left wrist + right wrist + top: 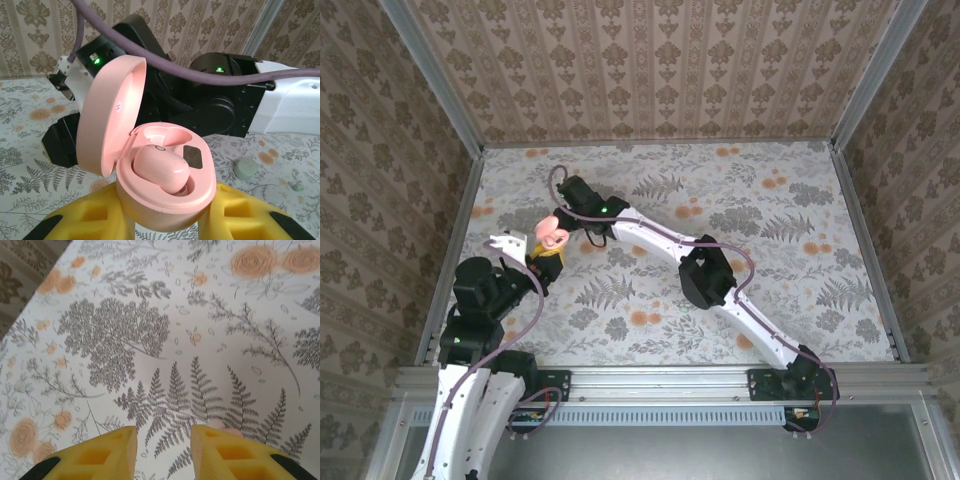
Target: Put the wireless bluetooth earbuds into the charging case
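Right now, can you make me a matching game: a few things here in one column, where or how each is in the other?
1. lid
2. earbud
3. left hand
4. green disc

a. lying on the table
b. gripping the case
c. swung open
d. seated in the case

Pairs: 1-c, 2-d, 3-b, 4-a

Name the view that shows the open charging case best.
Left wrist: the charging case sits close and central, lid up, one earbud seated inside. Top external shows it as a small pink shape, details lost.
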### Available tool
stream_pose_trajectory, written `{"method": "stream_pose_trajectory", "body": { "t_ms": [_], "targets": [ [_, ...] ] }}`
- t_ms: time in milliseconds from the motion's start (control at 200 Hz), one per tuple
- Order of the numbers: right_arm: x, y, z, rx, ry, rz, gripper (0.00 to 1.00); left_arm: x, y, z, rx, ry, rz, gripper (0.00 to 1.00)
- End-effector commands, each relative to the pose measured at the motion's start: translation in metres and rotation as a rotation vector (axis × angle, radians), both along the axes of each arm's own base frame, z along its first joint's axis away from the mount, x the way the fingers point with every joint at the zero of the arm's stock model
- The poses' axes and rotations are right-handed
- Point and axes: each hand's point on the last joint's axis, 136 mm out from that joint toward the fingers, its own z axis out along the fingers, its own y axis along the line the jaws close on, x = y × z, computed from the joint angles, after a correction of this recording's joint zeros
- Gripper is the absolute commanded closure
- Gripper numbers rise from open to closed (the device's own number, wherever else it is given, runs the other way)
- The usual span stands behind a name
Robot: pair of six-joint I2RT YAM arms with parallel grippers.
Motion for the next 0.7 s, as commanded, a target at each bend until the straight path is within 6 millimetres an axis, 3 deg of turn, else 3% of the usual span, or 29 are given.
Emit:
{"method": "stream_pose_trajectory", "body": {
  "t_ms": [0, 290, 695],
  "targets": [
    [0.011, -0.006, 0.006, 0.042, 0.013, -0.032, 0.65, -0.003, 0.0, 0.003, -0.013, -0.005, -0.006, 1.0],
    [0.024, -0.014, -0.031, 0.043, 0.077, -0.081, 0.61, -0.002, -0.001, 0.002, -0.017, -0.006, -0.008, 1.0],
    [0.015, -0.006, -0.065, 0.036, 0.135, -0.059, 0.6, -0.003, -0.002, 0.0, -0.021, 0.0, -0.015, 1.0]
  ]
}}
